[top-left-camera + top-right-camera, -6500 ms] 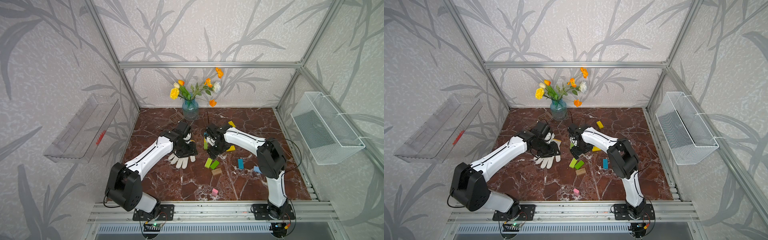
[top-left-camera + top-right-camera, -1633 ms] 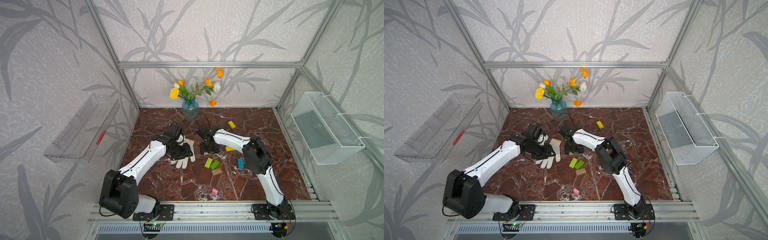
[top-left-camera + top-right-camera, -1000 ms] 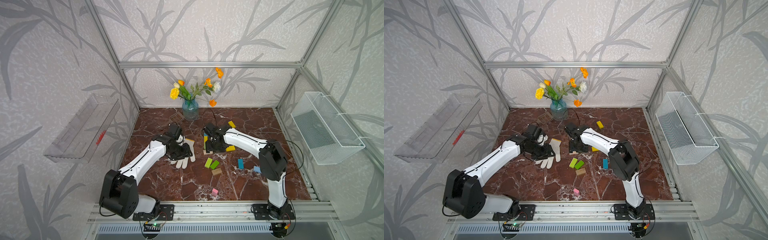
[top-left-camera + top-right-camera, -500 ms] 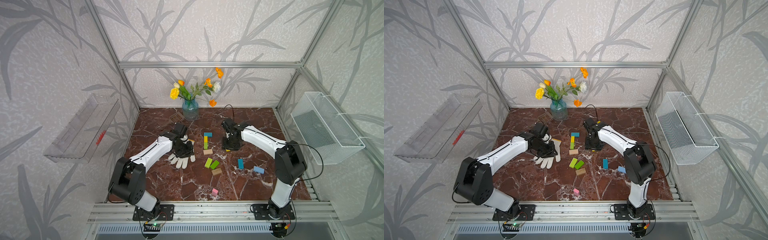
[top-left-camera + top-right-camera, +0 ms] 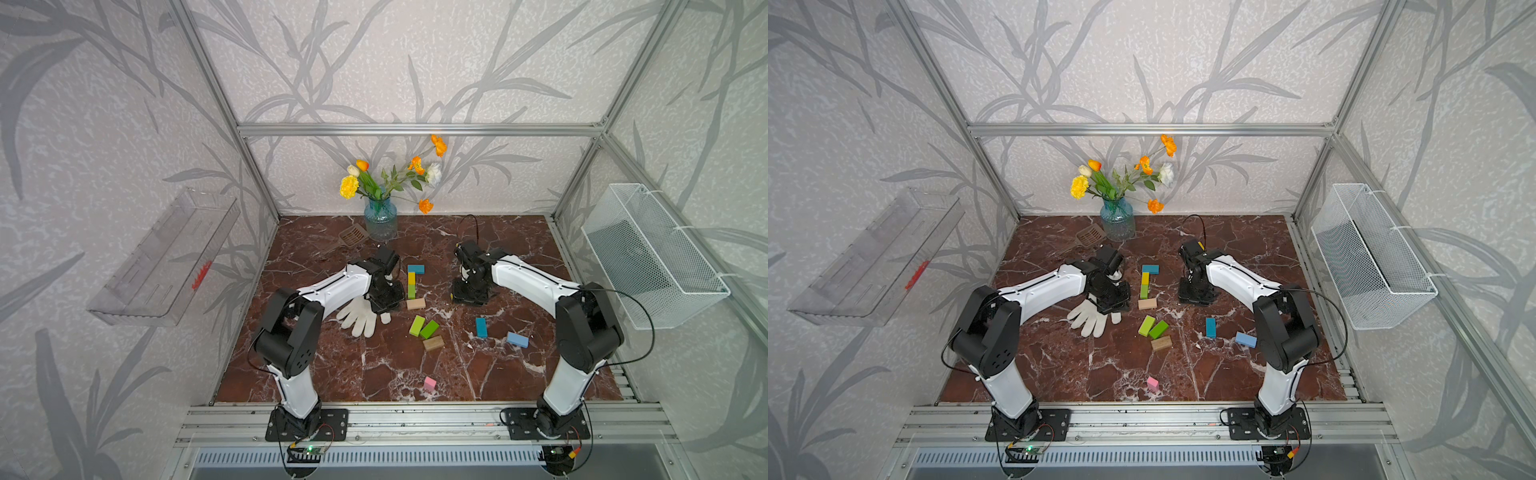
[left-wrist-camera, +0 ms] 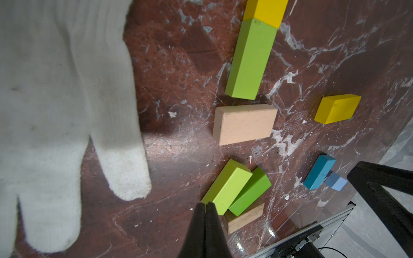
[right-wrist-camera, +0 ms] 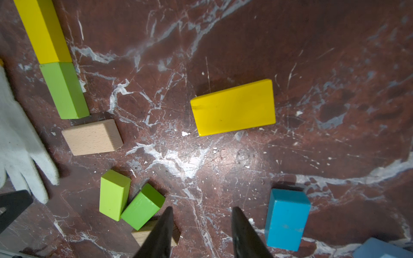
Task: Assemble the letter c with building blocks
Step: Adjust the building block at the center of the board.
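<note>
Left claw (image 6: 204, 204): mine, just pinched shut, empty, near the plain block (image 6: 244, 124). Right claw (image 7: 201, 208): narrowing, half-open, empty, over yellow block (image 7: 233, 107) right of it; likely C's next piece.

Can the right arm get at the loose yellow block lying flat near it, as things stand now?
Probably yes: the right pincer hangs open close over the yellow block, which lies flat and alone on the tabletop, with the glove well off to one side.

White glove (image 6: 55, 89), yellow block (image 7: 233, 107)
</note>
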{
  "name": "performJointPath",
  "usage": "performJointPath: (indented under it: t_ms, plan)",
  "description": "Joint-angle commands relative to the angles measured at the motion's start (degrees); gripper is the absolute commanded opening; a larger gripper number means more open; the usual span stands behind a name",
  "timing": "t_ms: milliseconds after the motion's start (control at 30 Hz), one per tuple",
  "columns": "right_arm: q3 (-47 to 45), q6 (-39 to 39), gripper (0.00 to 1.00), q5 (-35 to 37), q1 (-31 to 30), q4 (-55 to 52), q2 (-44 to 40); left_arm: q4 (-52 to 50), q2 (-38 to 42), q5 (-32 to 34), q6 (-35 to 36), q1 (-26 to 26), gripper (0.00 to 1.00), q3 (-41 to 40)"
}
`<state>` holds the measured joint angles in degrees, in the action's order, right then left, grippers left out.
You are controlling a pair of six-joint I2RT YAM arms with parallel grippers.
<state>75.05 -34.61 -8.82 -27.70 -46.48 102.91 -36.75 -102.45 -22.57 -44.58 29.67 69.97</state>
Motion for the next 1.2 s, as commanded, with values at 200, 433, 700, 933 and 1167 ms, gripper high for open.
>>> performJointPath:
  t_ms: [200, 433, 700, 933, 1167]
  plan:
    - [-2.0, 0.8, 0.43, -1.7, 1.2, 0.9, -2.3, 3.4, -4.4, -0.5, -3.1, 2.7, 0.00, 2.3]
    - [-3.2, 0.4, 0.43, -2.1, 2.1, 1.6, -3.4, 4.2, -6.6, -0.2, -3.5, 3.4, 0.00, 3.6]
    - [-4.1, -0.2, 0.43, -2.5, 2.2, 2.1, -4.3, 4.1, -9.4, 0.9, -3.5, 3.5, 0.00, 5.0]
    - [-4.2, -0.5, 0.43, -2.8, 2.5, 2.2, -4.7, 4.6, -10.2, 1.4, -3.9, 3.4, 0.00, 4.7]
    - [-4.4, -0.4, 0.43, -2.8, 2.5, 2.2, -4.7, 4.9, -11.4, 1.5, -3.8, 3.3, 0.00, 5.4]
